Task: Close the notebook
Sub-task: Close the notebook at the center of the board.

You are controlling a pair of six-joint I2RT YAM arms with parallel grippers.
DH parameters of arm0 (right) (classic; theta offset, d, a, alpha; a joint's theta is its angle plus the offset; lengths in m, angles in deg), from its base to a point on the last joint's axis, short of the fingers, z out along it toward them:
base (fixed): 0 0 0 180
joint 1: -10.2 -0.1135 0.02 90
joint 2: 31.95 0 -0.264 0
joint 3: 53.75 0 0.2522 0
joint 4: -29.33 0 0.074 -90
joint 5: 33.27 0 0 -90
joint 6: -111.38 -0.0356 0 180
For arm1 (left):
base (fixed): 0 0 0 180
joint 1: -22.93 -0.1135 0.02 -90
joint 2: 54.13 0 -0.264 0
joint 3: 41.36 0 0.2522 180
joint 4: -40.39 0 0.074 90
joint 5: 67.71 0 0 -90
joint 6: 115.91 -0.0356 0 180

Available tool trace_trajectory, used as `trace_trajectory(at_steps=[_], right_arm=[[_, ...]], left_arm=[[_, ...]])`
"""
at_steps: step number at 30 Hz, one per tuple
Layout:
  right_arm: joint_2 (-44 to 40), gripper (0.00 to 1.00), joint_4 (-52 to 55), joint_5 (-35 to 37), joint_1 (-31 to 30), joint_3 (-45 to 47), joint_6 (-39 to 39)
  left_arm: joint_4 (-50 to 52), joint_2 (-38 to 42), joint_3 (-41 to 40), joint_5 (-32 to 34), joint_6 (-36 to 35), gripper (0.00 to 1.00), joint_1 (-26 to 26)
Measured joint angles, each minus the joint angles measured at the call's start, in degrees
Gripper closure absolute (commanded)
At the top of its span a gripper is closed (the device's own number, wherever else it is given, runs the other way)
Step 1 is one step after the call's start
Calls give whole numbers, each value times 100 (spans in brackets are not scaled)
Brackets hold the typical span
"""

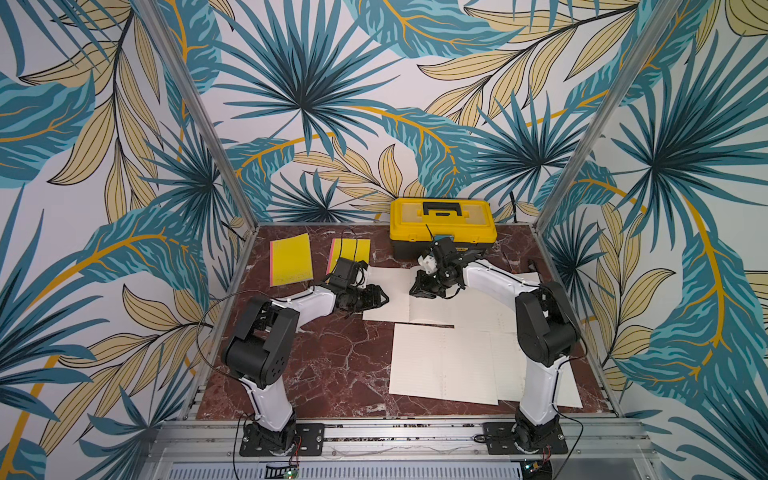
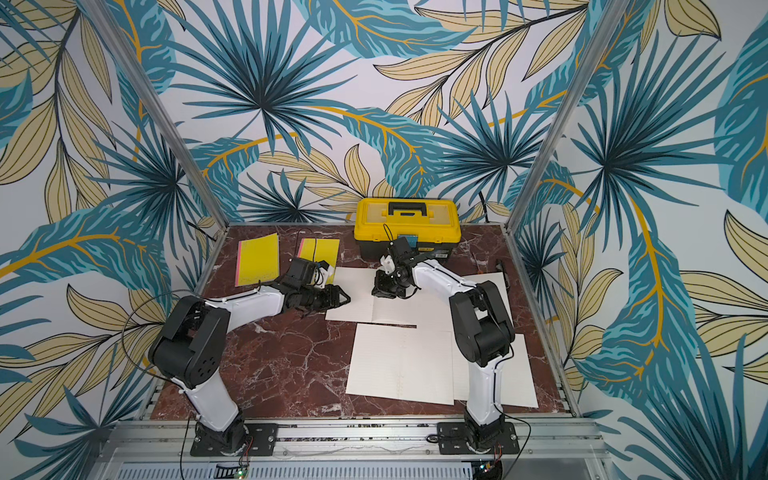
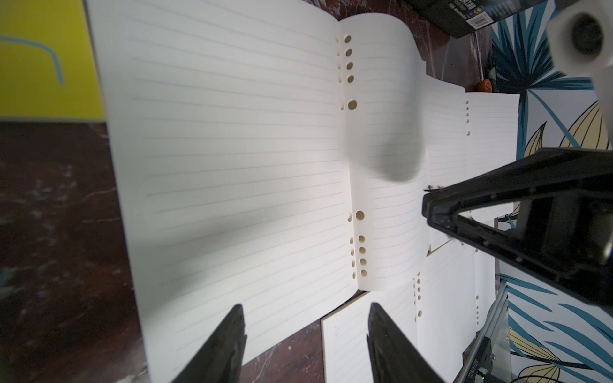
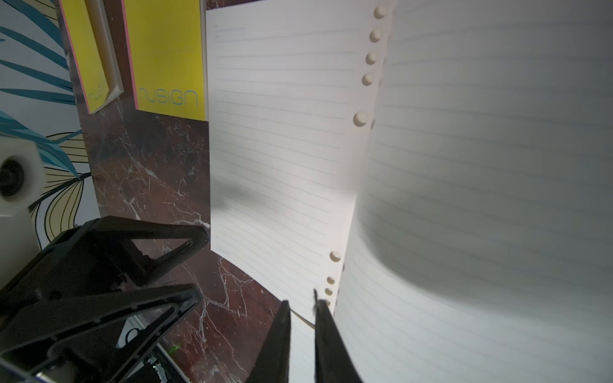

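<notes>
Top views: near edge of desk (image 1: 332, 374), spare open notebook (image 1: 440, 361) flat, partly under my right arm. Just beyond, task notebook (image 1: 392, 305) lies open mid-desk between my jaws. Left jaws wide, empty, over its left page. Right jaws narrow at lifted page (image 3: 381, 99); cannot tell whether pinched. Farther: closed yellow notebook (image 1: 291, 259), second yellow one (image 1: 363, 251), toolbox (image 1: 442, 222) at back wall.

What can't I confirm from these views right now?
- Right gripper: in the right wrist view its black fingers nearly meet, but whether they pinch the raised lined white page is unclear.
- Nearer open white notebook: the right arm hides part of it in both top views.
- Small dark object by the side wall: too small.
</notes>
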Motion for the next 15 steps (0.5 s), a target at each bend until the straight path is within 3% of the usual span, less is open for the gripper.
trace_trajectory(at_steps=[15], right_arm=[[804,85,-4,79,-33,-756,2]], left_arm=[[92,129,-70,4,-94,40,-317]])
